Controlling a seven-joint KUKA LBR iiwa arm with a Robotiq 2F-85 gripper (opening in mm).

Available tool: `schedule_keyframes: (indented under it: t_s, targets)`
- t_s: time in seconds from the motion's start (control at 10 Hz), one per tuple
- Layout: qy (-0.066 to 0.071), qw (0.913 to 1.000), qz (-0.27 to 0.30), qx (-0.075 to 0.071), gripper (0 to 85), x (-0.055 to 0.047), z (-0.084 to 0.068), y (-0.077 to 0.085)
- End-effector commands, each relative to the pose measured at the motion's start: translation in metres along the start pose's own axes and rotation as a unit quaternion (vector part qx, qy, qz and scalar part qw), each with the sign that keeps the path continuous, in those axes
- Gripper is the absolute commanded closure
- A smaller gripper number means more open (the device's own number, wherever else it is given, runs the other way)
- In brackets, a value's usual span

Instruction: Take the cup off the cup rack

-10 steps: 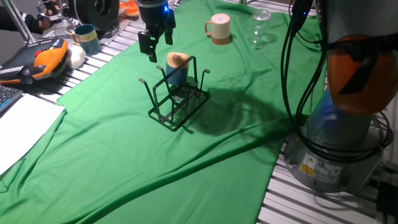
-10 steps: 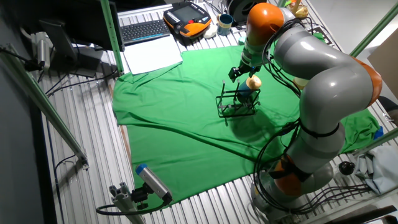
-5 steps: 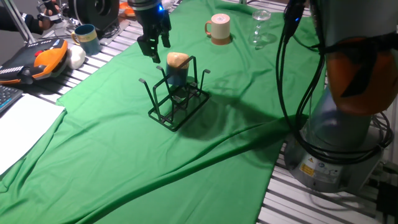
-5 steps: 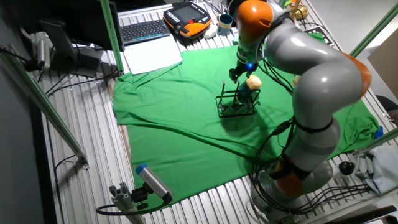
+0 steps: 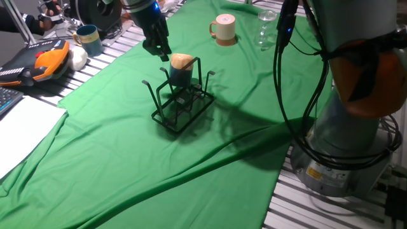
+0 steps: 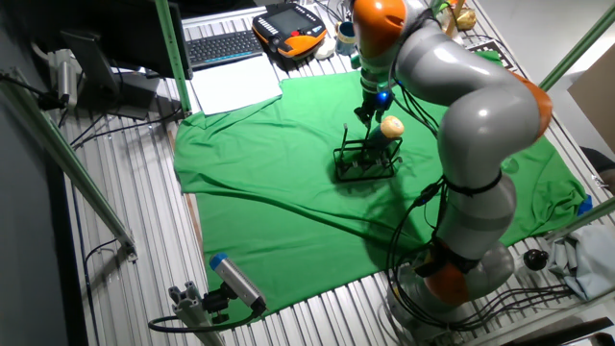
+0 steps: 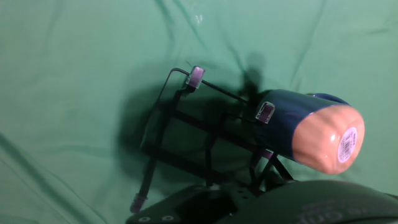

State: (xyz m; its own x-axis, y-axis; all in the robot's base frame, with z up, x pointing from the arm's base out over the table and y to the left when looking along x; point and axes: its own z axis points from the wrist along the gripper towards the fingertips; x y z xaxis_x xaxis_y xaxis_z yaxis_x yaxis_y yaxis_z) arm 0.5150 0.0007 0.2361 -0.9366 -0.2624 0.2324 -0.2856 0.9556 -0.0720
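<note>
The cup [image 5: 180, 70] is dark blue with a tan end and sits upside down on a prong of the black wire cup rack [image 5: 182, 104], which stands on the green cloth. My gripper [image 5: 159, 49] hangs just left of and slightly above the cup's tan end, tilted toward it, open and holding nothing. In the other fixed view the gripper [image 6: 370, 110] is beside the cup [image 6: 389, 128] over the rack [image 6: 365, 160]. The hand view shows the cup [image 7: 305, 127] lying across the right of the frame on the rack [image 7: 180, 140]; my fingertips are out of sight there.
A cream mug [image 5: 222, 28] and a clear glass [image 5: 267, 25] stand at the back of the cloth. A teal mug [image 5: 88, 39] and an orange pendant [image 5: 38, 60] sit at the left. The robot base [image 5: 343, 146] stands at the right.
My gripper has turned a little and tilted toward the cup, and the arm has swung over. The cup and rack have not moved.
</note>
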Motion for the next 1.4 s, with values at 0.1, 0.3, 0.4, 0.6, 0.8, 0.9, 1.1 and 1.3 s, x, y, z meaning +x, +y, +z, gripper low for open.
schedule_keyframes:
  t_s: [0.1, 0.3, 0.4, 0.6, 0.8, 0.9, 1.1, 1.3]
  targets:
    - [-0.001, 1.0, -0.003, -0.001, 85.0, 0.0, 0.0002, 0.0001]
    - [-0.001, 1.0, 0.0, -0.001, 85.0, 0.0, 0.0002, 0.0]
    - [-0.001, 1.0, 0.0, -0.001, 85.0, 0.0, 0.0002, 0.0]
    - [-0.001, 1.0, 0.0, -0.001, 85.0, 0.0, 0.0002, 0.0]
    - [-0.001, 1.0, 0.003, -0.001, 85.0, 0.0, 0.0002, 0.0]
    - [0.0, 1.0, 0.007, 0.0, 85.0, -0.0001, 0.0001, 0.0]
    - [0.002, 1.0, 0.005, 0.0, 85.0, -0.0001, 0.0001, -0.0001]
    - [0.002, 1.0, 0.003, 0.0, 85.0, -0.0001, 0.0, -0.0002]
